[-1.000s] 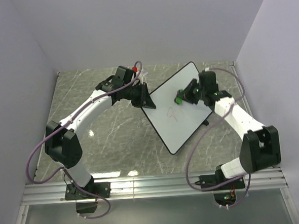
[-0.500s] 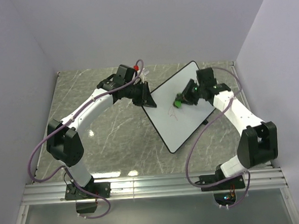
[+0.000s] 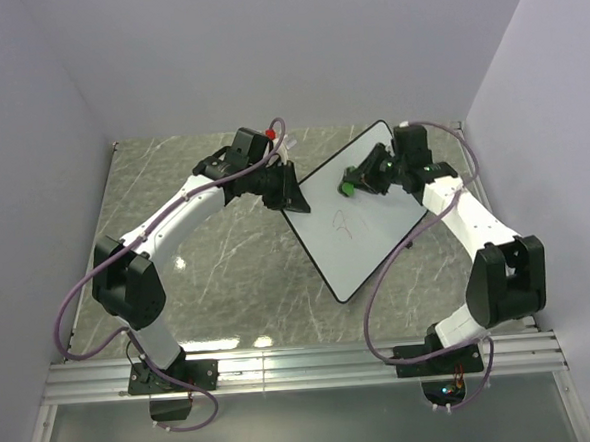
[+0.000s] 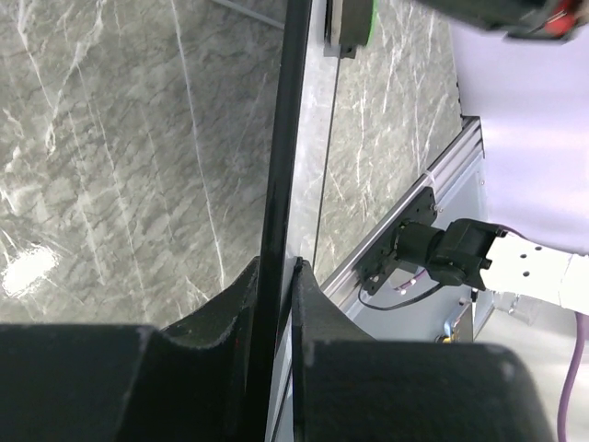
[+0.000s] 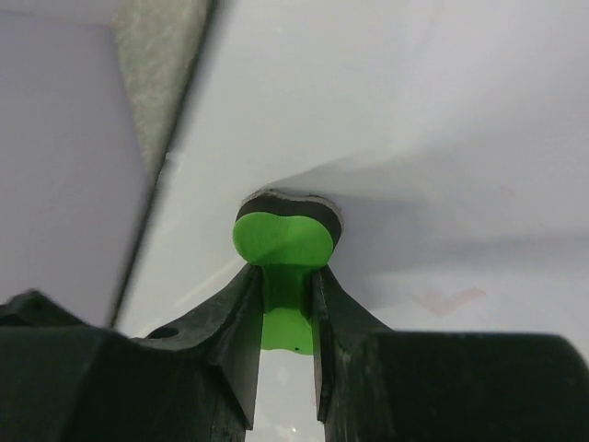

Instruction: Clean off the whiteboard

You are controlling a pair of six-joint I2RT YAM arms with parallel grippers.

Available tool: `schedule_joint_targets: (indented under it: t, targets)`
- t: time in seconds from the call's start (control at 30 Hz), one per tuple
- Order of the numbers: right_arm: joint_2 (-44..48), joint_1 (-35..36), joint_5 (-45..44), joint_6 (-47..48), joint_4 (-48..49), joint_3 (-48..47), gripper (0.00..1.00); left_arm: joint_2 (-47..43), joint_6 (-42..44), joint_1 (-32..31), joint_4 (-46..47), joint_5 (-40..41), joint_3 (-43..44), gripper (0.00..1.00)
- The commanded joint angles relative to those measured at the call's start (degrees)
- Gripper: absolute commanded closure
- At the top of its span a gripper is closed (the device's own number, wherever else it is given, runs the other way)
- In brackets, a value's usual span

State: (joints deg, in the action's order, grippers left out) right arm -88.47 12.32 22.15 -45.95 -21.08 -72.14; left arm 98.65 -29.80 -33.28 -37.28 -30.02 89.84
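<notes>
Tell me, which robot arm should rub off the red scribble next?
Right. The right gripper holds the green eraser on the whiteboard, near the red scribble. The left gripper is clamped on the whiteboard's edge.

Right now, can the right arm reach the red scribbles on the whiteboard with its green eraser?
Probably yes. The right gripper holds the green eraser on the whiteboard, close to the red scribbles. Only bare board lies between them, and the left gripper clamps the board's other edge, out of the way.
</notes>
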Motion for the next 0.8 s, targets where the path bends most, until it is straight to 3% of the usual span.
schedule_joint_targets:
  t: [0.0,0.17,0.43,0.63,0.77]
  targets:
    - [1.9,-1.5,-3.5,2.9,-3.2,9.0,1.0,2.4,6.8,-2.0,-6.1,13.7,-1.3,1.0]
    - [8.1,-3.8,-6.8,4.6,-5.2,19.5,1.0,2.4,6.5,-2.0,-5.9,13.1,-1.4,1.0]
    - [14.4,-3.7,-8.5,5.4,-7.7,27.3,1.0,2.7,6.6,-2.0,-4.9,12.8,-2.1,1.0]
    - [10.0,-3.6,-6.7,3.2,-6.8,17.4,1.0,2.7,6.9,-2.0,-5.2,12.4,-2.0,1.0]
    - [5.0,-3.6,-5.8,2.6,-7.7,3.5,1.0,2.8,7.3,-2.0,-5.3,12.4,-2.0,1.0]
